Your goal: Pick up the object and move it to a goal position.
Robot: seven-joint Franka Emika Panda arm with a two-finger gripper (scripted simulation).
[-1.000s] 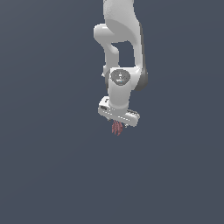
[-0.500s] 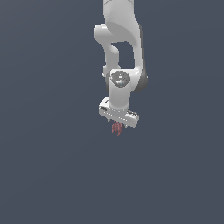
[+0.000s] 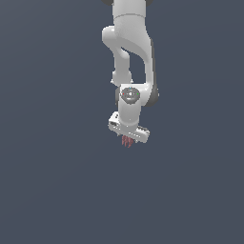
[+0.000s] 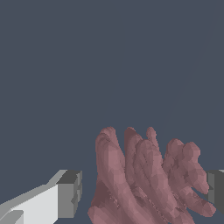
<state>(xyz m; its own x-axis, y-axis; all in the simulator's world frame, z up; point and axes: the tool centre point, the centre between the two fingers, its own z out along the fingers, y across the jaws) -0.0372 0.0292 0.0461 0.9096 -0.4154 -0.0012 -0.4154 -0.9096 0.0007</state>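
The dark-red ribbed blob [image 3: 127,141] rests between the pincer's [image 3: 127,142] two fingers [image 4: 69,193], but I cannot tell if they squeeze it.

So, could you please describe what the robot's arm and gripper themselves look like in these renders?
The arm is glossy white with rounded, tube-like links and dark grey bands at the joints. A round dark cap with small red and green dots sits on the wrist. The gripper has a flat white rectangular body; in the wrist view its fingers are white and blocky with grey pads. No cables or lettering are visible.
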